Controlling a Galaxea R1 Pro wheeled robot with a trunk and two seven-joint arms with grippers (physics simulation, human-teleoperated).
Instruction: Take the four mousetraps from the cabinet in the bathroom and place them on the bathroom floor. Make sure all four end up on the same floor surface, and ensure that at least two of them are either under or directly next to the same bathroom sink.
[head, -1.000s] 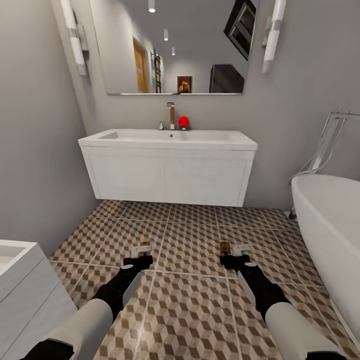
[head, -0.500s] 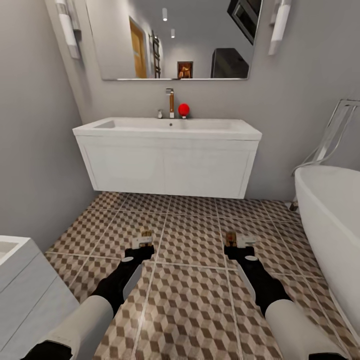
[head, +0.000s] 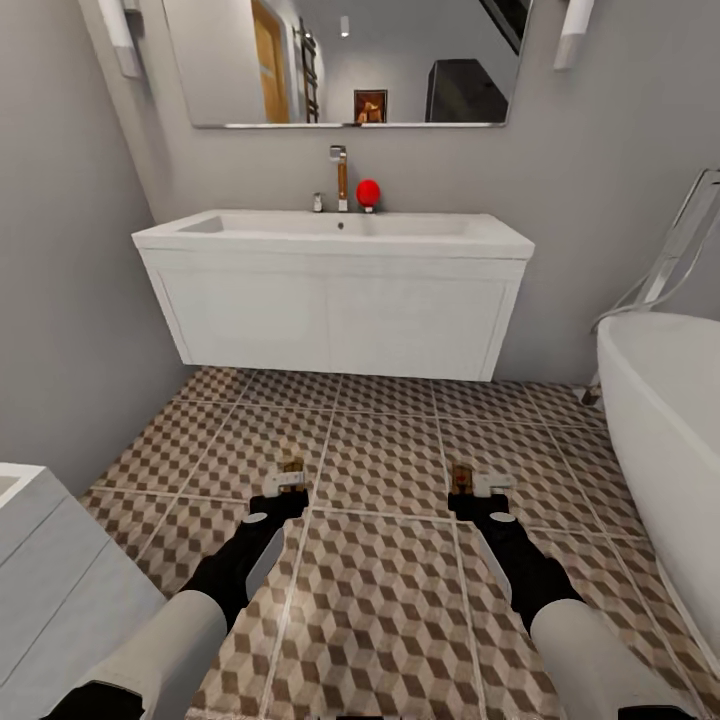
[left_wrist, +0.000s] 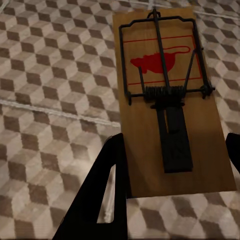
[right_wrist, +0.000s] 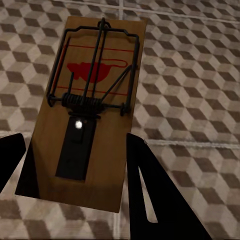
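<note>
Bathroom floor (head: 380, 600) of cube-pattern tiles; sink (head: 335, 290) far ahead, centred. Left gripper (head: 283, 497) pinches a mousetrap (left_wrist: 167, 95), right gripper (head: 472, 497) pinches another (right_wrist: 85, 135); both point lengthwise toward the sink, seemingly held above the tiles.

sink (head: 335, 290) ahead — bathtub (head: 665, 420) right

We count two mousetraps: one mousetrap (head: 290, 474) is held in the left gripper (head: 284, 492), and a second mousetrap (head: 463, 478) is held in the right gripper (head: 474, 496), both in front of the sink. There is one white bathroom sink (head: 335, 295) with one tap (head: 340, 178) and one red ball (head: 368, 192) beside the tap. One bathtub (head: 665, 420) stands right of the sink, and one mirror (head: 345, 62) hangs above the sink.
</note>
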